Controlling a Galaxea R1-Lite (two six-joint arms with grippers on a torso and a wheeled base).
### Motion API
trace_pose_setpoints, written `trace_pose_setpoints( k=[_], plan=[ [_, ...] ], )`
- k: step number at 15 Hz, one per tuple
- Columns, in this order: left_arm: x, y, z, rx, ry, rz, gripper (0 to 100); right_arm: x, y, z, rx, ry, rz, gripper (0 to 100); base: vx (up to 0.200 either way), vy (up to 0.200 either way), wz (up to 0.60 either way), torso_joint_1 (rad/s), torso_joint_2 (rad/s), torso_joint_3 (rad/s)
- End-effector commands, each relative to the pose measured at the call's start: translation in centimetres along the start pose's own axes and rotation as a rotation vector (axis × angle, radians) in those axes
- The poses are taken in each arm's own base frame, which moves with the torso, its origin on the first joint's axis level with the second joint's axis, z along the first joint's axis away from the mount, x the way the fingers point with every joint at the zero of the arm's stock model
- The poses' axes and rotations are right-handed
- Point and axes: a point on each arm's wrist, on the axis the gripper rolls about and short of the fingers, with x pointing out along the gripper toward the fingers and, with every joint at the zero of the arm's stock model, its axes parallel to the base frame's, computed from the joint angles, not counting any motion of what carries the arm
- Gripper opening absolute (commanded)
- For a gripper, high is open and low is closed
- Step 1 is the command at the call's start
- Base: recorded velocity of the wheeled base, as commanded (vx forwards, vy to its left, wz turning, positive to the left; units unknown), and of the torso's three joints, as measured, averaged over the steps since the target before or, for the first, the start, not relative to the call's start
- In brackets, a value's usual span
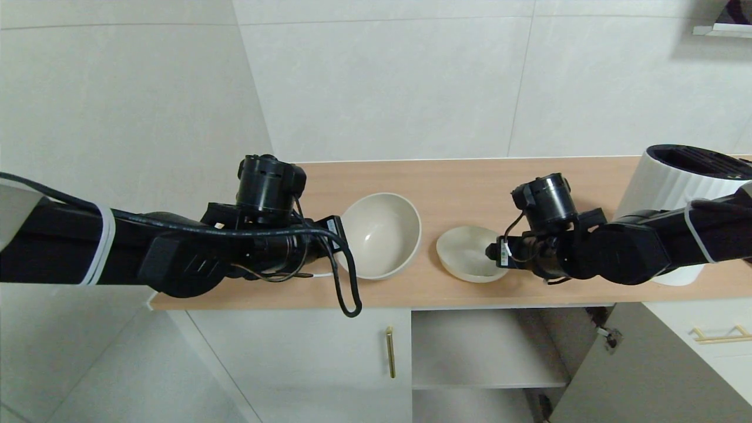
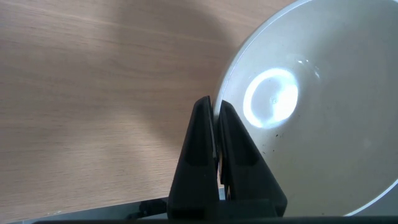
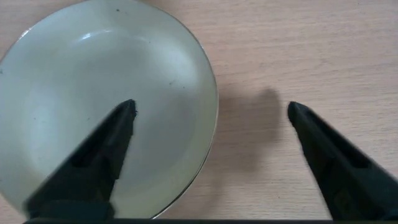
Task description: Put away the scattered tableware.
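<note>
The left claw [image 2: 216,109] is pinched together on the rim of the large cream ceramic bowl [image 2: 323,124], one finger inside the wall and one outside, a thin bite right at the lip. In the head view the bowl looks tilted rather than flat on the light wooden counter [image 1: 464,182]. So shallow an edge grip will probably let a heavy bowl swing, so the lift should be slow, with the wrist kept steady.

The right claw [image 3: 210,109] stands wide apart astride the rim of the small cream shallow dish [image 3: 93,112], which lies flat near the bowl. One finger is over the dish's well, the other over bare wood. It should drop until the outer finger nears the counter, then close squarely on the rim.

The open white cupboard [image 1: 482,346] below seems the likely destination. The white ribbed canister [image 1: 670,182] stands close by the right arm and wants clearance.
</note>
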Motion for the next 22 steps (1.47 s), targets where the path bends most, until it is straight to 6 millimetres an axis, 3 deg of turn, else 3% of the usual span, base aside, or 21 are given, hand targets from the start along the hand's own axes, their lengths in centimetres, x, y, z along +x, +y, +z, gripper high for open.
trace_pose_setpoints(
  k=[1,8,12,16,17,18,20,22],
  plan=[
    [0.0,0.0,0.0,-0.001,-0.002,-0.001,0,0.1,0.0,-0.1,-0.002,0.003,-0.001,0,0.000,0.000,0.00,0.000,0.00,0.000],
    [-0.5,-0.1,0.3,-0.003,-0.012,-0.006,0,-0.4,-0.1,0.3,0.004,-0.008,0.005,0,0.000,0.000,0.00,0.000,0.00,0.000],
    [-4.2,-0.2,1.5,-0.006,-0.074,-0.043,0,-3.5,-1.1,1.9,0.031,-0.049,0.054,0,0.000,0.000,0.00,0.000,0.00,0.000],
    [-9.2,1.0,2.3,-0.021,-0.136,-0.078,0,-11.6,-4.1,2.1,0.027,0.011,0.274,0,0.000,0.000,0.00,0.000,0.00,0.000],
    [-9.2,1.0,2.3,-0.021,-0.136,-0.078,0,-11.6,-4.1,2.1,0.027,0.011,0.274,0,0.000,0.000,0.00,0.000,0.00,0.000],
    [-12.7,1.6,1.1,0.034,-0.121,-0.143,0,-15.5,-5.6,2.0,0.020,0.016,0.355,0,0.000,0.000,0.00,0.000,0.00,0.000],
    [-15.0,2.1,0.0,0.056,-0.110,-0.195,0,-17.0,-6.5,0.9,0.010,0.062,0.360,0,0.000,0.000,0.00,0.000,0.00,0.000],
    [-16.1,2.5,-0.6,0.057,-0.113,-0.205,0,-18.0,-7.3,-0.6,-0.005,0.104,0.359,0,0.000,0.000,0.00,0.000,0.00,0.000]
  ],
)
